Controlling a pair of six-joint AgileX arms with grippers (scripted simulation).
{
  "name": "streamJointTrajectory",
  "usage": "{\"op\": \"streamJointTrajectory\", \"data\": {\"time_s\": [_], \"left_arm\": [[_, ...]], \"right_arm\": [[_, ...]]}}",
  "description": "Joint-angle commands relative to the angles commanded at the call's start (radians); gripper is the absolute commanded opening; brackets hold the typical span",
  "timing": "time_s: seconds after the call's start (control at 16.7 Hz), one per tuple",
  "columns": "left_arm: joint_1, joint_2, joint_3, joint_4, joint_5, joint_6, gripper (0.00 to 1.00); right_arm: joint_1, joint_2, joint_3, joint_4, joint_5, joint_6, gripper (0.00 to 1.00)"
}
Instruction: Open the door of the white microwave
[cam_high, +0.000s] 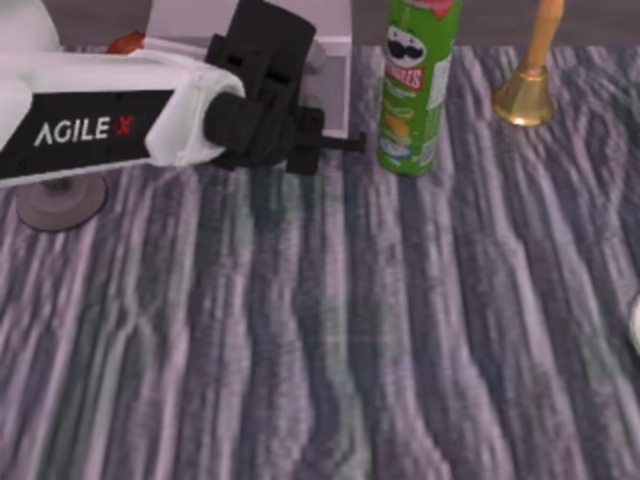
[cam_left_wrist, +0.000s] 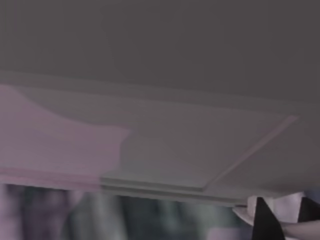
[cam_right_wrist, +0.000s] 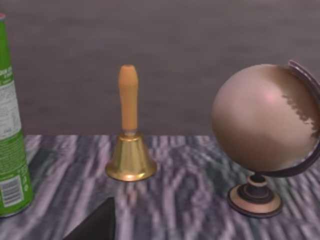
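The white microwave (cam_high: 333, 62) stands at the back of the table, left of centre, mostly covered by my left arm. My left gripper (cam_high: 335, 143) is at the microwave's front right corner, pointing right. The left wrist view is filled by the door (cam_left_wrist: 175, 145), a white panel with a greyish window, seen very close and at a slant. The gripper's black fingertips (cam_left_wrist: 265, 222) stand on either side of a white edge of the door, shut on it. My right gripper (cam_right_wrist: 100, 227) is parked at the right, facing the back of the table.
A green Pringles can (cam_high: 415, 85) stands just right of the microwave, close to my left gripper. A brass bell with an orange handle (cam_high: 527, 85) is farther right, and a brown globe (cam_right_wrist: 265, 125) on a stand is beyond it. The table top (cam_high: 330, 330) is striped grey.
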Motion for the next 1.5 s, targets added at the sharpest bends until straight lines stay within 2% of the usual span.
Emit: {"op": "streamJointTrajectory", "data": {"time_s": [0.72,1.2,1.5], "left_arm": [[0.000,0.000,0.000,0.000,0.000,0.000,0.00],[0.015,-0.036,-0.053,0.026,0.047,0.055,0.00],[0.016,-0.038,-0.058,0.028,0.049,0.060,0.00]], "right_arm": [[0.000,0.000,0.000,0.000,0.000,0.000,1.00],[0.000,0.000,0.000,0.000,0.000,0.000,1.00],[0.000,0.000,0.000,0.000,0.000,0.000,1.00]]}}
